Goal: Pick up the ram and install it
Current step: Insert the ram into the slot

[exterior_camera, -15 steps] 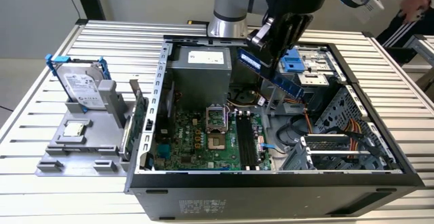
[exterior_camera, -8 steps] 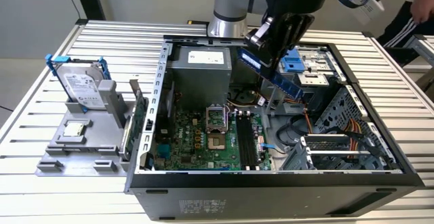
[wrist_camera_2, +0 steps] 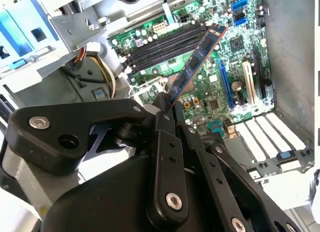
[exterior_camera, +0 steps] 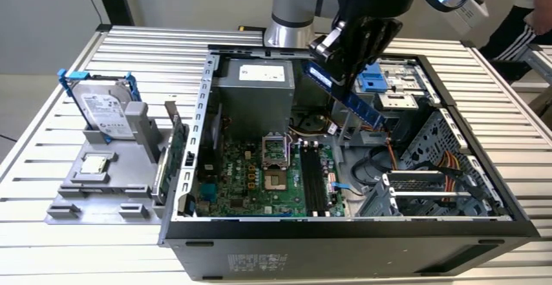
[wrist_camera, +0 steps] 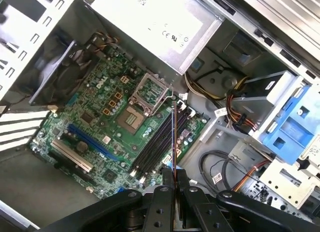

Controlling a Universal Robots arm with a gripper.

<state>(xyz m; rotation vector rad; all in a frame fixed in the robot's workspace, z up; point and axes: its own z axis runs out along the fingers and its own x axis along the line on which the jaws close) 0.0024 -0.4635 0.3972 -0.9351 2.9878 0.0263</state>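
My gripper (exterior_camera: pixel 339 59) hangs over the open computer case (exterior_camera: pixel 185 168), shut on the ram (exterior_camera: pixel 352 101). The ram is a long dark-blue stick that slants down from the fingers toward the exterior view's right. In the second wrist view the ram (wrist_camera_2: pixel 197 61) juts out from between the black fingers (wrist_camera_2: pixel 162 117), above the green motherboard (wrist_camera_2: pixel 220 91). Its far end hovers well above and to one side of the black memory slots (wrist_camera_2: pixel 165 44) without touching them. In the first wrist view the ram (wrist_camera: pixel 173 137) shows edge-on as a thin line, at an angle to the memory slots (wrist_camera: pixel 157 142) below it.
A silver hard drive in a blue frame (exterior_camera: pixel 103 107), a green card with a metal bracket (exterior_camera: pixel 177 149) and a small chip (exterior_camera: pixel 93 164) sit on a grey holder left of the case. Inside are the grey power supply (exterior_camera: pixel 254 88), cables (exterior_camera: pixel 405 162) and a blue drive bay (exterior_camera: pixel 375 78). A person (exterior_camera: pixel 518 33) stands at the far right.
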